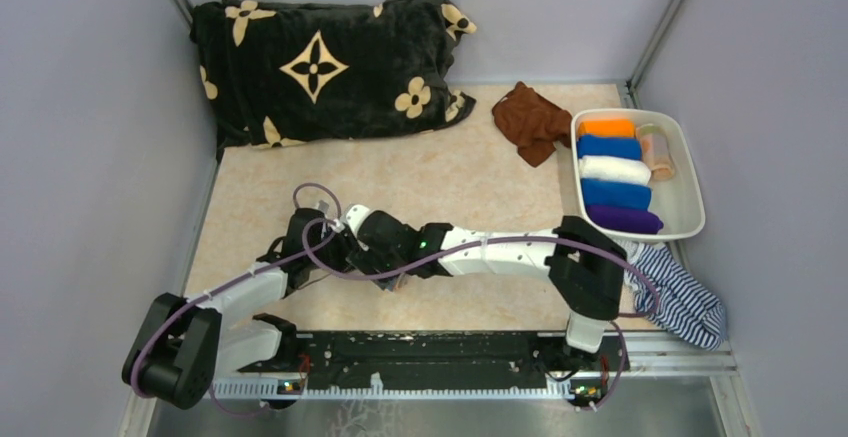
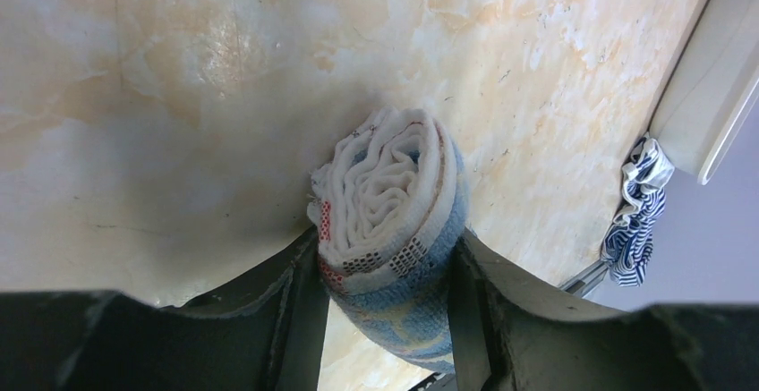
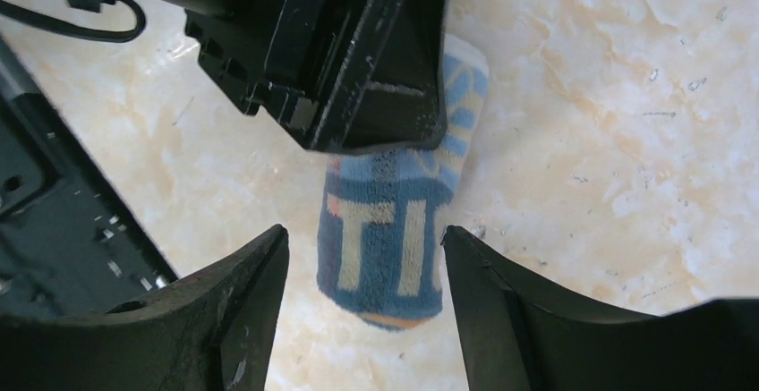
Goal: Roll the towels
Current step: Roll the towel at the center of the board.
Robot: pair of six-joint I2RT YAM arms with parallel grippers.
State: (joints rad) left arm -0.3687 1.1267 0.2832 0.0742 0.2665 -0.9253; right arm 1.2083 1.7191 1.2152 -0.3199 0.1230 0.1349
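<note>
My left gripper (image 2: 385, 261) is clamped round the rolled blue-white towel (image 2: 394, 221), well left of the white tray (image 1: 690, 172). My right gripper (image 3: 362, 261) straddles the roll, jaws wide, holding nothing. Finished rolls (image 1: 612, 170) fill the tray. The brown towel (image 1: 530, 122), just left of it, lies unrolled. I judge the path to the tray open, though the striped cloth (image 1: 690, 307) crowds its near corner.

A white tray (image 1: 682, 207) sits along the right edge of the marbled beige counter (image 1: 430, 172). Well to the left of the tray and farther back, a big black blanket (image 1: 320, 67) with beige flower shapes lies bunched against the grey rear wall. Just beside the tray's near end lies a crumpled navy-and-white striped cloth (image 1: 685, 302), one fold reaching up to the tray's near corner. The left wrist view shows the same cloth as a small heap.
</note>
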